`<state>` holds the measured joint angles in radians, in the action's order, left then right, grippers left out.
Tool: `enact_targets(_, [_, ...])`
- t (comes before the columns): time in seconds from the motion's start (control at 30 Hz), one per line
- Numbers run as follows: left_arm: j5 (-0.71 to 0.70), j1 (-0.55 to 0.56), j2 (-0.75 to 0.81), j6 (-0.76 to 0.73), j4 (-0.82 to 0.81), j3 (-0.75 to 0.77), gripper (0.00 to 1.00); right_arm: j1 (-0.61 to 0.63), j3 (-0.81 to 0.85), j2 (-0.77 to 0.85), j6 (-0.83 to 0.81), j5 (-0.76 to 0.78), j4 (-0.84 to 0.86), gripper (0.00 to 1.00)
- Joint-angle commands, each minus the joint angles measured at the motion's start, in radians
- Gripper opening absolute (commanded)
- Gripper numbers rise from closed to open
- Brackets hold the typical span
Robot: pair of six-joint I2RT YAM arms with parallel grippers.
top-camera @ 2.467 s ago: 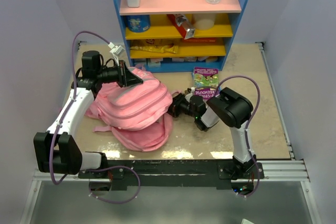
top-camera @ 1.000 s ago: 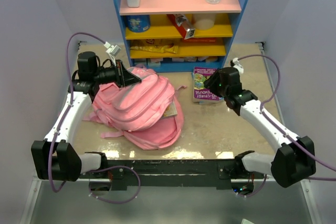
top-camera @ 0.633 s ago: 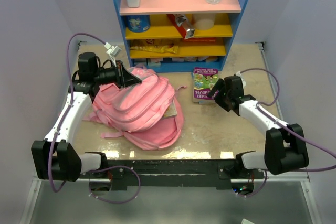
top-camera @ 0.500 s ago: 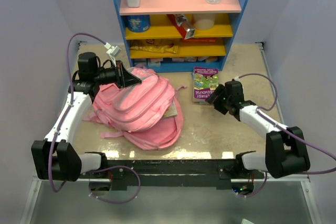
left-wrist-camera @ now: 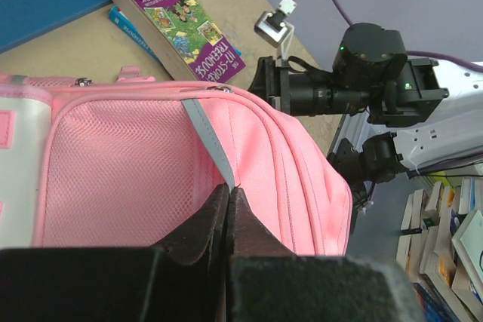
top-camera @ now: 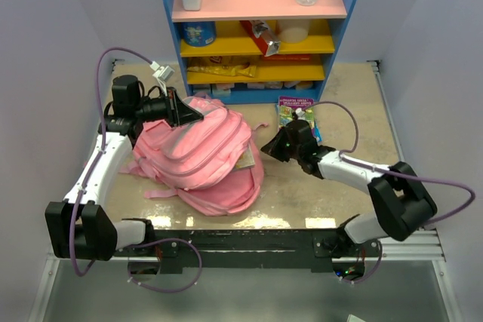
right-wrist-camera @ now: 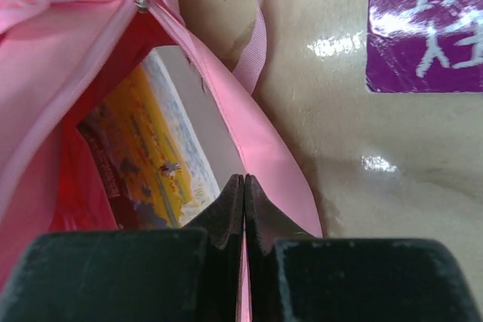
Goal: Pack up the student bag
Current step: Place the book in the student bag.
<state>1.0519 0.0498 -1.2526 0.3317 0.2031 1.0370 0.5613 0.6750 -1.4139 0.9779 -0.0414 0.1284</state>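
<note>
Bare table [top-camera: 370, 103] gives passing room along the right side and lower middle of the top view, whereas the student bag [top-camera: 200, 152] fills the left centre, the shelf unit [top-camera: 256, 32] blocks the top, the book [top-camera: 289, 108] lies just below it, and the right arm [top-camera: 343, 170] slants across the lower right.

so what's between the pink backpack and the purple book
The right gripper, shut just short of the open edge of the backpack, a loose pink strap and bare table; the book lies beyond. The top and right wrist views show it.
</note>
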Motion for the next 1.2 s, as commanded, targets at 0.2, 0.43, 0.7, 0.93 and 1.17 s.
enact_targets(0.2, [0.056, -0.011, 0.038, 0.023, -0.103, 0.054, 0.0, 0.124, 0.17, -0.197, 0.039, 0.081, 0.048, 0.0])
enact_targets(0.43, [0.053, -0.011, 0.039, 0.02, -0.102, 0.054, 0.0, 0.241, 0.221, -0.215, 0.047, 0.09, 0.034, 0.0])
enact_targets(0.7, [0.054, -0.01, 0.033, 0.044, -0.129, 0.049, 0.0, 0.328, 0.228, -0.255, 0.117, 0.061, 0.143, 0.0])
enact_targets(0.93, [0.056, -0.011, 0.044, 0.023, -0.093, 0.066, 0.0, 0.287, 0.281, -0.234, 0.053, 0.11, 0.032, 0.32])
enact_targets(1.17, [0.056, -0.013, 0.041, 0.024, -0.106, 0.04, 0.0, 0.189, 0.059, 0.063, 0.117, 0.15, -0.012, 0.62])
